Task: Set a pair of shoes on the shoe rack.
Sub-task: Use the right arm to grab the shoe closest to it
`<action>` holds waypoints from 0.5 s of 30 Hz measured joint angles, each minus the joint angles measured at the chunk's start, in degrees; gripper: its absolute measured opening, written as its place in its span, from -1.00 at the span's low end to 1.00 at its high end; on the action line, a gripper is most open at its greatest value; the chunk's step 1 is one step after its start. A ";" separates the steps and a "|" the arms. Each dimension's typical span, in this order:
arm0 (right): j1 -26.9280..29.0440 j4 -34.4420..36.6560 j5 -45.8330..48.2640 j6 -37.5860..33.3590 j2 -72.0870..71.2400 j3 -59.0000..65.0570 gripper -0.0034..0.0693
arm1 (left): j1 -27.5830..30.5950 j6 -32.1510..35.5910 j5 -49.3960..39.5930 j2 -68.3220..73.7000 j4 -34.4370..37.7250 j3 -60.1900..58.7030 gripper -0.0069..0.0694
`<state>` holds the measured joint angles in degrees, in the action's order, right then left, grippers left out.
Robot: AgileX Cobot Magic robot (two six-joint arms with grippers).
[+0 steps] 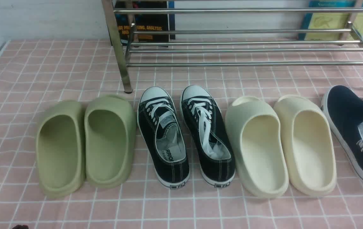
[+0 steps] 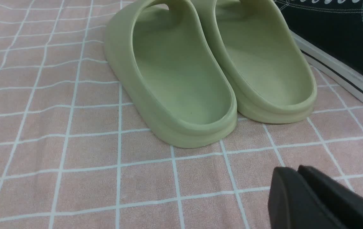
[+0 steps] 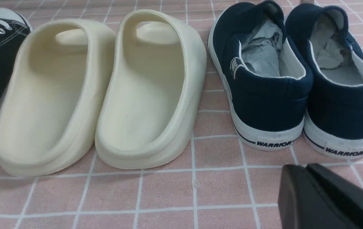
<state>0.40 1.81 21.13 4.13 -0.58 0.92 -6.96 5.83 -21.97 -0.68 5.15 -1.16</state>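
While left gripper (image 2: 296, 170) and right gripper (image 3: 305, 167) sit closed, empty, right should open, pinch a navy shoe (image 3: 265, 105) at its heel collar, lift toe-first onto shoe rack (image 1: 245, 63).

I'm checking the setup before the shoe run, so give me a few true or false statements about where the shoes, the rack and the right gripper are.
1. The navy shoes are on the shoe rack. False: they stand on the checked cloth in front of it.
2. The green slides are the leftmost pair. True.
3. The black sneakers stand between the green slides and the cream slides. True.
4. The right gripper holds a navy shoe. False: it is shut, holding nothing, apart from their heels.
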 joint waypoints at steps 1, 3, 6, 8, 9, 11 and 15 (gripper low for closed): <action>0.00 0.00 0.00 0.00 0.00 0.00 -0.80 | 0.00 0.00 0.00 0.00 0.00 0.00 -0.66; 0.00 0.00 0.00 0.00 0.00 0.00 -0.80 | 0.00 0.00 0.00 0.00 -0.05 0.00 -0.66; 0.00 0.00 0.00 0.00 0.00 0.00 -0.80 | 0.00 0.00 0.00 0.00 -0.06 0.00 -0.64; 0.00 0.00 0.00 0.00 0.00 0.00 -0.80 | 0.00 0.00 0.00 0.00 -0.06 0.00 -0.64; 0.00 0.00 0.00 0.00 0.00 0.00 -0.80 | 0.00 0.00 0.00 0.00 -0.10 0.00 -0.63; 0.00 0.00 0.00 0.00 0.00 0.00 -0.80 | 0.00 0.00 0.00 0.00 -0.12 0.00 -0.63; 0.00 0.00 0.00 0.00 0.00 0.00 -0.80 | 0.00 0.00 0.00 0.00 -0.17 0.00 -0.63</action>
<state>0.40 1.81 21.13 4.13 -0.58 0.92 -6.96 5.83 -21.97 -0.68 4.98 -1.16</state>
